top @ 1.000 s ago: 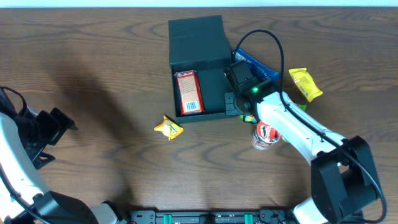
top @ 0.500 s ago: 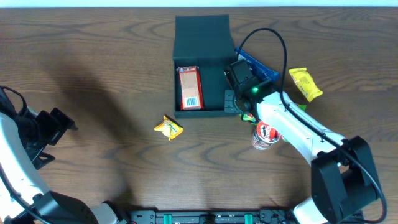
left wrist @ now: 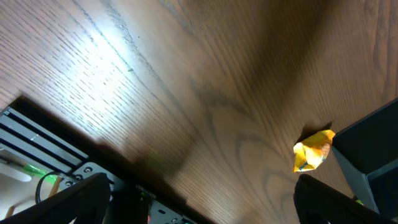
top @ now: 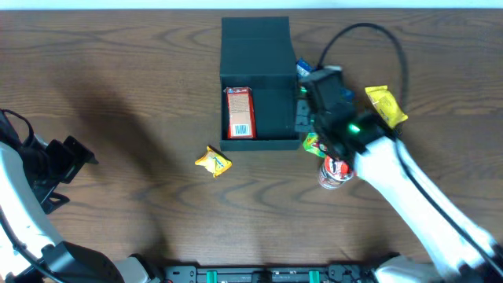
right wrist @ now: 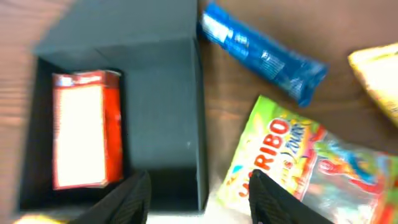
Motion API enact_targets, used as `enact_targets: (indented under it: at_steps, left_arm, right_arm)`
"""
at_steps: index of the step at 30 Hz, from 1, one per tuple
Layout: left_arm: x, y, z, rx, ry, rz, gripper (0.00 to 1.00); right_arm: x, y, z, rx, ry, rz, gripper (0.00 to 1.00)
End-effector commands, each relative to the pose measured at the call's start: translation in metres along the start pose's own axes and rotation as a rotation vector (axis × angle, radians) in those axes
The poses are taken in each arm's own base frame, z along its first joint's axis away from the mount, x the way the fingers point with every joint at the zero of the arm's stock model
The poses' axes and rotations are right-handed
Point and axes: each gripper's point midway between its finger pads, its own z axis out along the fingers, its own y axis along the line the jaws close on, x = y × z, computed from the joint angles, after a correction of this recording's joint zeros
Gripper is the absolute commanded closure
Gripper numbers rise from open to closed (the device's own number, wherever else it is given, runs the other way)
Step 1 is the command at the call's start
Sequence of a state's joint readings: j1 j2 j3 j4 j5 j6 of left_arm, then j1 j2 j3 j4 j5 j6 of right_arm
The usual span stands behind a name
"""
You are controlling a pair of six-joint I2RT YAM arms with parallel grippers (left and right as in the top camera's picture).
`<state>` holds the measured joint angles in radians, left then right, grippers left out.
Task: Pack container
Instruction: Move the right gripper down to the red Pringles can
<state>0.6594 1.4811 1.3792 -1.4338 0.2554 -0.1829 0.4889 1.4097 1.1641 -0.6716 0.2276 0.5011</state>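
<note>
The container [top: 267, 86] is a dark square box on the table, its flap lid [top: 255, 39] folded back on the far side. A red-and-white carton [top: 239, 114] lies inside along its left wall. My right gripper [top: 302, 118] hovers over the container's right wall. In the right wrist view it [right wrist: 199, 202] stands open, one finger over the box interior [right wrist: 161, 106] and the other over a Haribo bag [right wrist: 298, 162], holding nothing. My left gripper [left wrist: 202, 202] is open and empty far to the left, above bare wood.
Right of the box lie a blue packet [right wrist: 261, 53], the Haribo bag [top: 313, 144], a yellow packet [top: 385, 104] and a red-and-white cup [top: 334, 171]. A small yellow packet [top: 213, 161] sits near the box's front left corner. The left arm [top: 31, 181] is at the table's left edge.
The container slid right and straightened with the right gripper shut on its right wall. The gripper has now opened, let go and shifted a little right. The left arm has not moved.
</note>
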Motion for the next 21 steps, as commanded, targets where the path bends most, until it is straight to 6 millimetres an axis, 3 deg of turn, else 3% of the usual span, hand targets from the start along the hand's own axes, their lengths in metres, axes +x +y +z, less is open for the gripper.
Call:
enact_targets:
  at_steps: [1,5,7,8,12,16,21]
  left_arm:
    - [-0.002,0.000,-0.004,0.000,-0.014,-0.001,0.05]
    - [-0.002,0.000,-0.004,0.000,-0.013,-0.001,0.05]
    - [-0.002,0.000,-0.004,0.000,-0.014,-0.001,0.05]
    - [-0.002,0.000,-0.004,0.000,-0.014,-0.001,0.05]
    - [-0.002,0.000,-0.004,0.000,-0.014,-0.001,0.05]
    - [-0.002,0.000,-0.004,0.000,-0.014,-0.001,0.05]
    - [-0.002,0.000,-0.004,0.000,-0.014,-0.001,0.05]
  right_arm:
    - [-0.007,-0.011,-0.043,0.003,-0.059,-0.053,0.46]
    - [0.029,-0.039,-0.073,0.060,0.049,-0.051,0.34]
    - [0.046,-0.051,-0.082,0.093,0.101,0.002,0.08]
    - [0.055,-0.056,-0.085,0.107,0.131,0.028,0.01]
    - [0.089,-0.063,-0.080,0.092,0.207,0.049,0.01]
    - [0.126,-0.076,-0.053,0.120,0.242,0.073,0.01]
    - [0.156,-0.084,-0.025,0.131,0.263,0.080,0.01]
